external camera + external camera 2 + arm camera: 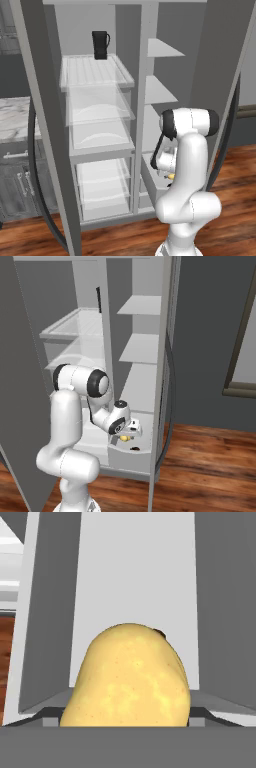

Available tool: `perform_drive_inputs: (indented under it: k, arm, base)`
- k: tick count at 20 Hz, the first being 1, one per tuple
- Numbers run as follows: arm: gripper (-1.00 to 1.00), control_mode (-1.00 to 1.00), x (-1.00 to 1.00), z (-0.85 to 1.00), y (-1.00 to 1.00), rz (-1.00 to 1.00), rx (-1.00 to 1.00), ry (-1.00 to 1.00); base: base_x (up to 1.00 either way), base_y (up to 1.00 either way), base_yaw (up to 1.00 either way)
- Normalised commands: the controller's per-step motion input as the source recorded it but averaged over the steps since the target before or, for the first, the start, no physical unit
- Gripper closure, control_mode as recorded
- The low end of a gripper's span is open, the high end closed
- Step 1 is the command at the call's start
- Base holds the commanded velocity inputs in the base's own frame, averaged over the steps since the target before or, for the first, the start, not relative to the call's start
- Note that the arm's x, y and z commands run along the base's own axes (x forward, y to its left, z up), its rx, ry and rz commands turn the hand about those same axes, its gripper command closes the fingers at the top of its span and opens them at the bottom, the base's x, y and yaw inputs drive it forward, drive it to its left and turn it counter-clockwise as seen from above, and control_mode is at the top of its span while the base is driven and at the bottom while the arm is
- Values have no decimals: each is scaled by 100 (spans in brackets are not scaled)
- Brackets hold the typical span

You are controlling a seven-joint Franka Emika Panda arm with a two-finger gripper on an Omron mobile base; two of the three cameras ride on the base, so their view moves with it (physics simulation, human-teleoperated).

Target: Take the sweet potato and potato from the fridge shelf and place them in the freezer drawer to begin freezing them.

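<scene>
My gripper [125, 435] hangs low in the fridge's right compartment, shut on the yellow potato [127, 677], which hides the fingertips in the hand view. The potato [123, 439] sits just above the floor of the light-grey freezer drawer [127, 458], whose pale bottom [135, 577] stretches away behind it. A small orange-brown speck [134, 449] lies in the drawer beside the potato; it is too small to tell whether it is the sweet potato. The ribbed translucent fridge shelf [95, 70] is high on the left side. From the left, the arm hides most of the gripper [169, 174].
A black mug [100, 45] stands at the back of the ribbed shelf. Clear curved-front bins [100, 115] stack below it. Plain grey shelves [162, 50] line the right column above my hand. Both fridge doors stand open, and a wooden floor [200, 456] lies in front.
</scene>
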Motion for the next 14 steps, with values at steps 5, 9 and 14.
perform_drive_inputs:
  k: [5, 9, 14]
  arm:
    - [100, -100, 33, -32, -5, 0, 0, 0]
    - [100, -100, 38, -31, 0, 0, 0, 0]
    - [100, -100, 42, -41, 0, 0, 0, 0]
  base:
    - [0, 0, 0]
    - [0, 0, 0]
    - [0, 0, 0]
